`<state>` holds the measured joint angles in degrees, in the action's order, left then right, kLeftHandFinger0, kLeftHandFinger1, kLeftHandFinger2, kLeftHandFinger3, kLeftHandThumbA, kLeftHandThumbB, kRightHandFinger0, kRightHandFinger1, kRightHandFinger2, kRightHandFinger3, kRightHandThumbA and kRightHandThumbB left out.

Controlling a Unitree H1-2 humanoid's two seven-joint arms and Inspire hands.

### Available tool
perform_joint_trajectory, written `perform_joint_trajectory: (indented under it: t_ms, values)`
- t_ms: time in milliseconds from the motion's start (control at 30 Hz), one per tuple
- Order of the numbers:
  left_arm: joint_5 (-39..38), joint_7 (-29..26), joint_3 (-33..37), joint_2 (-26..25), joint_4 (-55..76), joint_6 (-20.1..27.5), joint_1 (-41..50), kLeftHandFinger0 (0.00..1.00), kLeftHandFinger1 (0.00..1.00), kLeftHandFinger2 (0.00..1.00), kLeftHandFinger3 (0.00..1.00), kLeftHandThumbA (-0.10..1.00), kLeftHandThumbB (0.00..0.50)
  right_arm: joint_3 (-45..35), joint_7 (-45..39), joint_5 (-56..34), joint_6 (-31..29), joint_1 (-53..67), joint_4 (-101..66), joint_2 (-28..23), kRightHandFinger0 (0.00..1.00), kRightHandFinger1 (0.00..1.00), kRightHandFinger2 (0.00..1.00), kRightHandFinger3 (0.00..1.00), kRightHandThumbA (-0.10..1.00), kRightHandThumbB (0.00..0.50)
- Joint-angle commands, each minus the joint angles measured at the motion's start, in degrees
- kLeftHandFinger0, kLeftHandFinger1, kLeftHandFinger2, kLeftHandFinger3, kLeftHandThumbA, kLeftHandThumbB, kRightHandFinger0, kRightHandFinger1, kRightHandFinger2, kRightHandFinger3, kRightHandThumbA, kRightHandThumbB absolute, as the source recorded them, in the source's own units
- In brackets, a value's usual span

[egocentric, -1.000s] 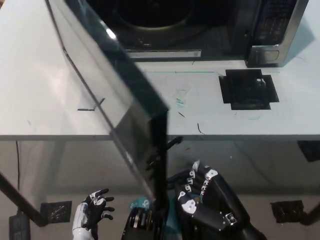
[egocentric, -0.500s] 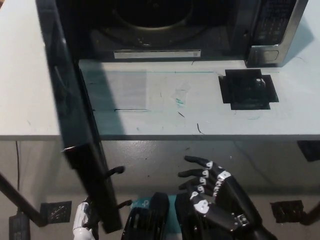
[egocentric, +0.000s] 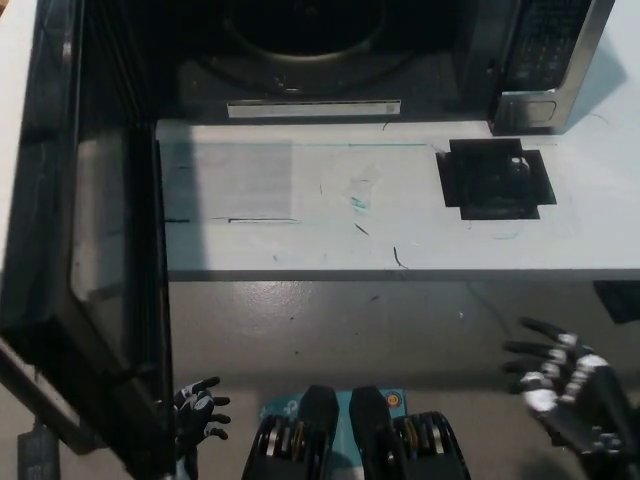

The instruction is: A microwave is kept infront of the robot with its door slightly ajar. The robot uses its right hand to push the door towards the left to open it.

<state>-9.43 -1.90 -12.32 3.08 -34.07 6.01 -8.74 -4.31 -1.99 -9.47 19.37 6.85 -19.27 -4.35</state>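
Microwave [egocentric: 400,60] sits at the back of the white table [egocentric: 350,220], cavity fully exposed with the round turntable visible inside. Control panel [egocentric: 545,45] at the microwave's right side. The door [egocentric: 90,250] now stands swung wide to the picture's left, its inner face and window turned toward the camera, the free edge reaching past the table's front edge. Half a second ago the door was seen nearly edge-on, a dark slab crossing the table's left part; a second ago it slanted diagonally over the middle of the table — so it has travelled leftward through the whole interval.

Right hand [egocentric: 565,385], black, is at the lower right below the table edge, fingers spread apart and holding nothing, well apart from the door. Earlier it was near the picture's lower middle, close beside the door's edge; it has drawn back to the right.

Left hand [egocentric: 200,410] shows at the lower left just beside the door's bottom corner, partly hidden by it; fingers appear splayed and empty, though the view of it is small and dark.

A black square patch [egocentric: 497,178] lies on the table at right, unchanged; faint marks and scratches on the tabletop likewise.
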Motion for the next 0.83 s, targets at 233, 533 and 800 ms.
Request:
perform_joint_trajectory:
  t_ms: [233, 533, 800]
  values:
    - [-0.18, -0.11, 0.47, -0.03, 0.37, 1.62, -1.43, 0.26, 0.3, 0.38, 0.53, 0.25, 0.029, -9.25, 4.68, 1.52, -9.71, -0.95, 14.27, -0.52, 0.37, 0.51, 0.59, 0.74, 0.4, 0.184]
    - [-0.02, -0.76, 0.25, -0.05, -0.62, 1.8, -2.29, 0.28, 0.32, 0.41, 0.56, 0.26, 0.035, -9.71, 5.27, 1.73, -11.05, -1.71, 18.1, -0.06, 0.33, 0.46, 0.53, 0.73, 0.4, 0.196]
    - [-0.18, -0.27, 0.25, -0.14, -0.76, 2.62, -2.62, 0.29, 0.33, 0.41, 0.54, 0.27, 0.031, -9.72, 5.66, 1.39, -11.12, -2.25, 18.81, 0.37, 0.3, 0.43, 0.52, 0.7, 0.39, 0.22]
